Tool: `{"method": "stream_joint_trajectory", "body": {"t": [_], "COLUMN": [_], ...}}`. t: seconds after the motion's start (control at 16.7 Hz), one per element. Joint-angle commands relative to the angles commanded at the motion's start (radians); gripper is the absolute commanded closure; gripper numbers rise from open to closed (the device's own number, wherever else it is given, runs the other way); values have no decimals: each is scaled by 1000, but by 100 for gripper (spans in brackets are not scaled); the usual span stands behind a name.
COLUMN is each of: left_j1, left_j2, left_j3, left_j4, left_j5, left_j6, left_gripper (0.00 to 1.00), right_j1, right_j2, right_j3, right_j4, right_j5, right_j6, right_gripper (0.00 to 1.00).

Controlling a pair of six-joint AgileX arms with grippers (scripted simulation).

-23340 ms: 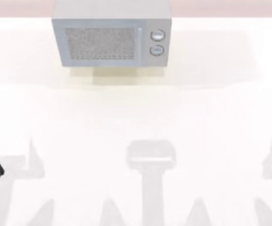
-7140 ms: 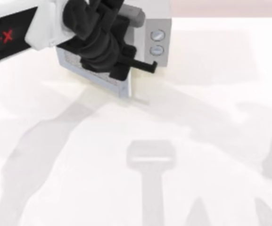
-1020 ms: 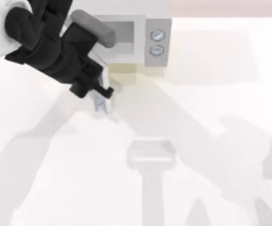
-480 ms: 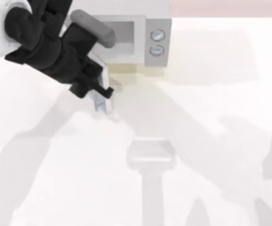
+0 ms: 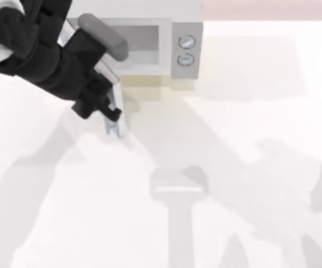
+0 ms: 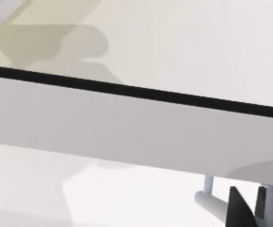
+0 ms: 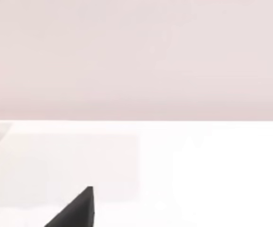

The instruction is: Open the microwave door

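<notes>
The microwave [image 5: 186, 50] stands at the back of the table, its cavity [image 5: 141, 42] exposed. The microwave door [image 5: 117, 124] is swung well out toward the front left. My left gripper [image 5: 111, 110] is shut on the door's slim handle near its free edge. In the left wrist view the door [image 6: 127, 127] crosses the frame as a grey panel with a black edge. The handle [image 6: 212, 202] sits below it, with dark fingers [image 6: 239, 212] closed around it. Only a dark corner of my right gripper [image 7: 77, 213] shows in the right wrist view, which faces bare table and a pink wall.
The two-knob control panel [image 5: 186, 58] is on the microwave's right front. My left arm's black wrist [image 5: 43, 61] covers the microwave's left side. White tabletop [image 5: 233, 167] spreads in front and to the right, crossed by shadows.
My left gripper has drawn the handle a little farther left and forward over the last second, swinging the door wider. Long before, the door was shut and the arm was away.
</notes>
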Motion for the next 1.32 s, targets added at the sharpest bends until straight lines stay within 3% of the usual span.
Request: {"method": "stream_joint_trajectory", "body": {"t": [0.24,1.32], "left_j1": [29,29], "left_j2": [-13,-13], "left_j3": [-12,-12], "left_j4": [-15,-15], "left_j5": [32,32], "left_j6": [66,66], "left_gripper": [100,100], "right_j1": [0,0], "right_j2": [0,0], "right_j3": [0,0], "right_j4": [0,0], "right_j5": [0,0], "right_j6": [0,0], "right_gripper": [0,0]}}
